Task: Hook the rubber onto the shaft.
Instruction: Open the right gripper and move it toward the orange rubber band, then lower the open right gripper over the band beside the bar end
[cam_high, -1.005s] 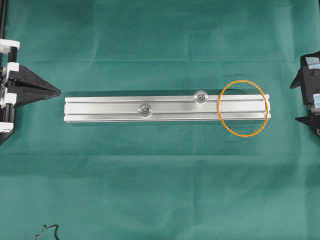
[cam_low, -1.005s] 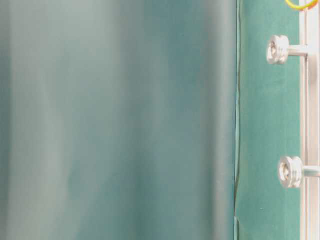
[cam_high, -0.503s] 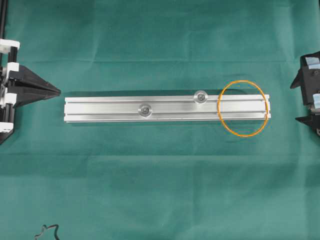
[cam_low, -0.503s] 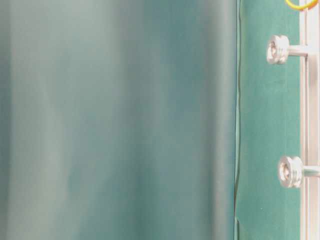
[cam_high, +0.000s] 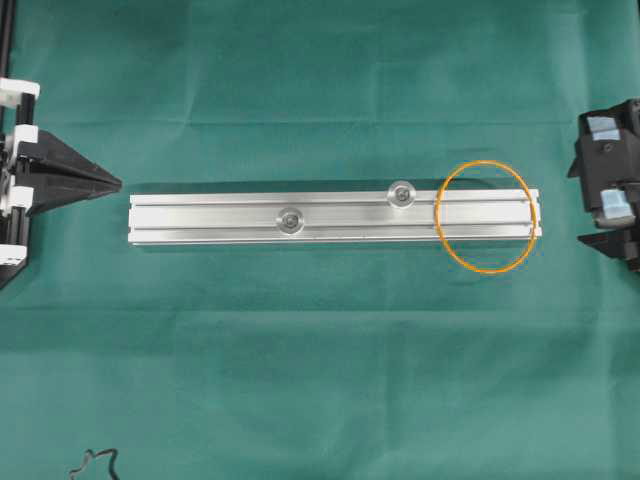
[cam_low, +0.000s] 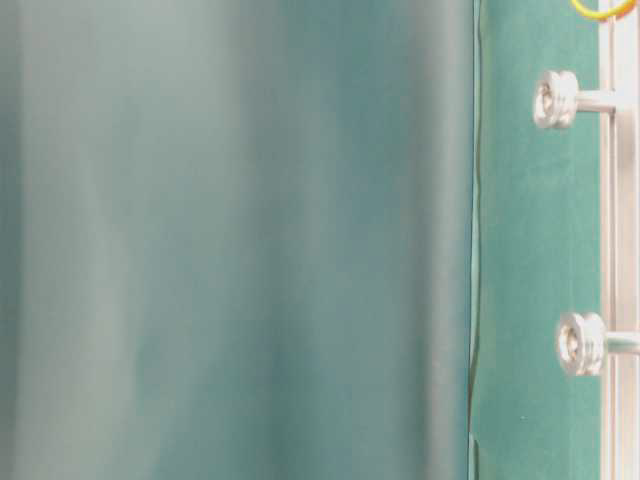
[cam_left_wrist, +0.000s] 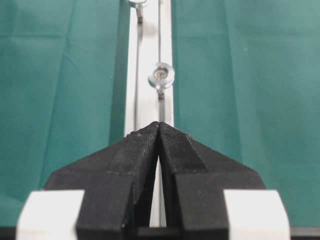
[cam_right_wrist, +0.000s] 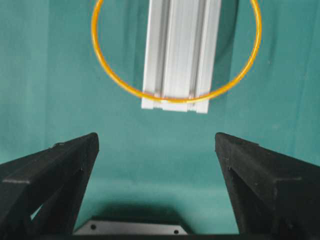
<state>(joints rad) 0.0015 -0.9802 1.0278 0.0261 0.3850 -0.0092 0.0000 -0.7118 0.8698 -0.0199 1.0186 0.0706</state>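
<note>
Orange thin rubber band loop (cam_high: 487, 216) we list draped over the grooved aluminium rail's (cam_high: 335, 218) right end, our right gripper (cam_right_wrist: 157, 165) spread wide, left gripper (cam_left_wrist: 159, 131) pressed together.

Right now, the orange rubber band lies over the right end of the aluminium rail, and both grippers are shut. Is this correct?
Not quite. The orange rubber band does lie over the right end of the aluminium rail, but only the left gripper is shut. The right gripper is open, its fingers wide apart in the right wrist view.
</note>
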